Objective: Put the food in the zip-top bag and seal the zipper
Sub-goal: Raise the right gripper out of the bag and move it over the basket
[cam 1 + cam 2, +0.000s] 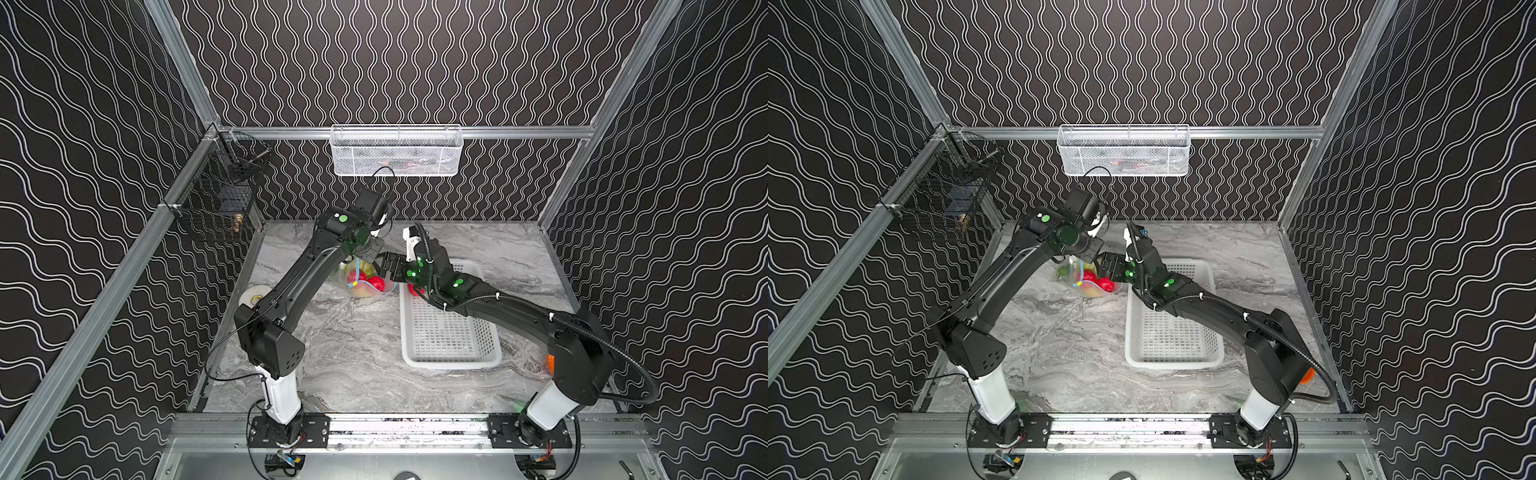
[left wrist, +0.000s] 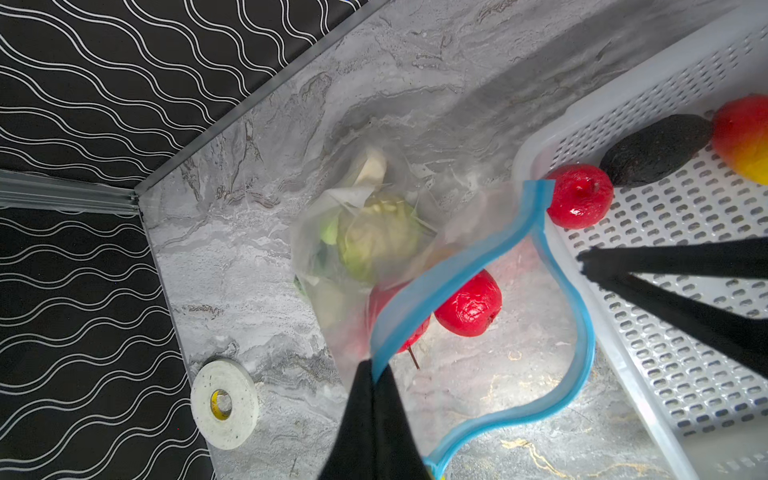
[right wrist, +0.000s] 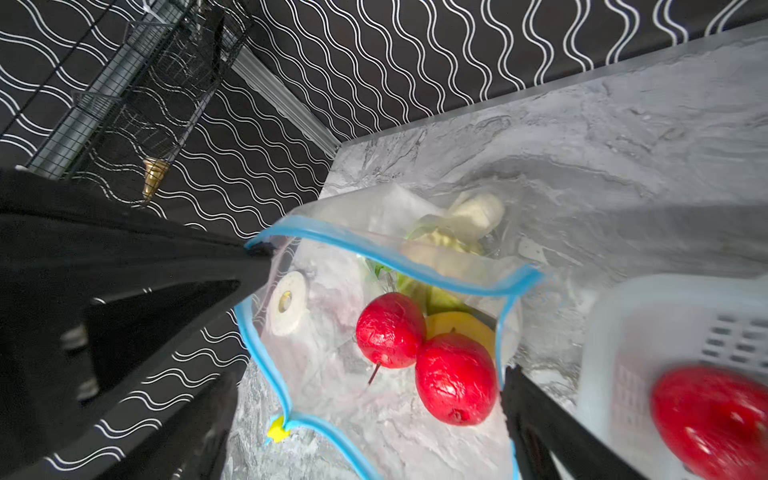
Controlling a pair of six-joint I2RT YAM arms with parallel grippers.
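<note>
Partway: my left end effector (image 2: 376, 368) pinches the unsealed zipper (image 2: 457, 282) of the zip-top bag (image 2: 320, 249) on the tabletop (image 2: 415, 83), green cabbage (image 2: 378, 237) and two red fruits (image 2: 469, 305) inside; right end effector (image 1: 384, 270) spread; third red fruit (image 2: 579, 195), dark item (image 2: 656, 149) and red-yellow fruit (image 2: 744, 137) not yet out of the white basket (image 2: 665, 75).

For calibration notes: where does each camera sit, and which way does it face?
Top views: high above the arms' bases, looking down and back over the table; left arm and right arm show whole.
Left wrist: over the zip-top bag, looking down; left pincer shut on the zipper.
Right wrist: over the bag's mouth, looking down; right pincer open.
Both wrist views share the bag's red fruits.
</note>
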